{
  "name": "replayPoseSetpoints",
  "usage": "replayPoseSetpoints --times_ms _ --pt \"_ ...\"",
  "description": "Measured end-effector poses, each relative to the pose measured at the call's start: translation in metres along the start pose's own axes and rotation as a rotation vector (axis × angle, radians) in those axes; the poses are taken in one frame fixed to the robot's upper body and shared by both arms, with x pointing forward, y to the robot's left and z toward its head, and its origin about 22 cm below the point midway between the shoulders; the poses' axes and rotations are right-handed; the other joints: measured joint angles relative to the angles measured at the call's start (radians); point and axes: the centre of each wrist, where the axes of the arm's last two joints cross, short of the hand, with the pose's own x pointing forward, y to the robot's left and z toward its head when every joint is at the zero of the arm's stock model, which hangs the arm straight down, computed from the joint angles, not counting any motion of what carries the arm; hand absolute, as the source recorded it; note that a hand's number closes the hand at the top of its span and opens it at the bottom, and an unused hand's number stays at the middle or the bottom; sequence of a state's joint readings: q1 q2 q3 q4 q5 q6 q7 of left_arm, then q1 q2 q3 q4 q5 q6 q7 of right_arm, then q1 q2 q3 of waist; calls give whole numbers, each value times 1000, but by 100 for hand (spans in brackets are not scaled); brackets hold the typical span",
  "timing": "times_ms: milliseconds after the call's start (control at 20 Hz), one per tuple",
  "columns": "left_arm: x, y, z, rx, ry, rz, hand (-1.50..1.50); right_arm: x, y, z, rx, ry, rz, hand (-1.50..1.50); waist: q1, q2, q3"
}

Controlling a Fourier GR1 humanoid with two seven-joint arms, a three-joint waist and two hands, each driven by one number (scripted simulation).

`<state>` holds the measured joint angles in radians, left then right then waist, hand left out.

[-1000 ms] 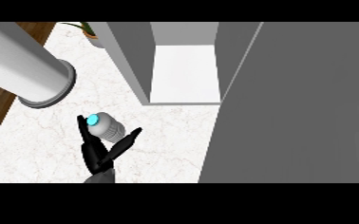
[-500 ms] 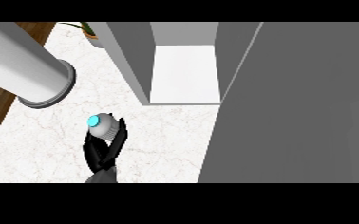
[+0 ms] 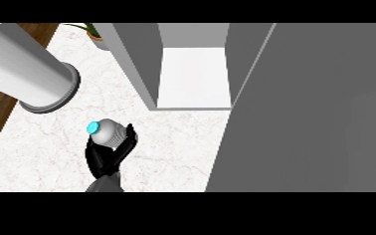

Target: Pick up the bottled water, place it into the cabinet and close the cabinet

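Since the earlier frame, fingers have closed round the bottle. Largest is the open cabinet (image 3: 192, 74), its white shelf far and right of the grasp, door (image 3: 308, 109) swung near-right. On the marble worktop (image 3: 44, 144), the hand (image 3: 110, 152) clamps the bottle (image 3: 110, 132), standing upright, blue cap up. No label is readable.

bottled water (image 3: 109, 131) lower body hidden by hand (image 3: 106, 157), plant (image 3: 94, 33) cropped
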<state>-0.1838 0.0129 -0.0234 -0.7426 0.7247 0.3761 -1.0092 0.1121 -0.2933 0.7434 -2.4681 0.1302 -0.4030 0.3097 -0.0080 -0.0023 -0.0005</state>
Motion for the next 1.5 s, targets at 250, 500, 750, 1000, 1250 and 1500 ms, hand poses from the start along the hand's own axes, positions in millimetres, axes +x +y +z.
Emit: replayPoseSetpoints --times_ms 250,500,750,1000,1250,1500 --pt "2 11 0 -272 62 60 150 -1 -1 -1 10 -14 13 -150 -8 -3 -1" --pt "14 18 -17 -490 80 115 150 -1 -2 -1 4 -17 17 -150 -4 -2 0" --pt "24 12 -16 -596 101 128 150 0 -3 -1 -1 -8 21 -150 2 -1 0" --pt "47 -8 -12 -647 140 173 150 0 -3 -1 -3 -5 16 -150 6 -2 1" --pt "71 -26 -9 -669 137 189 150 2 -2 -2 -7 -1 9 -150 6 -1 1" --pt "96 -52 -7 -690 98 185 150 1 -1 2 -10 0 3 -150 3 -2 1"
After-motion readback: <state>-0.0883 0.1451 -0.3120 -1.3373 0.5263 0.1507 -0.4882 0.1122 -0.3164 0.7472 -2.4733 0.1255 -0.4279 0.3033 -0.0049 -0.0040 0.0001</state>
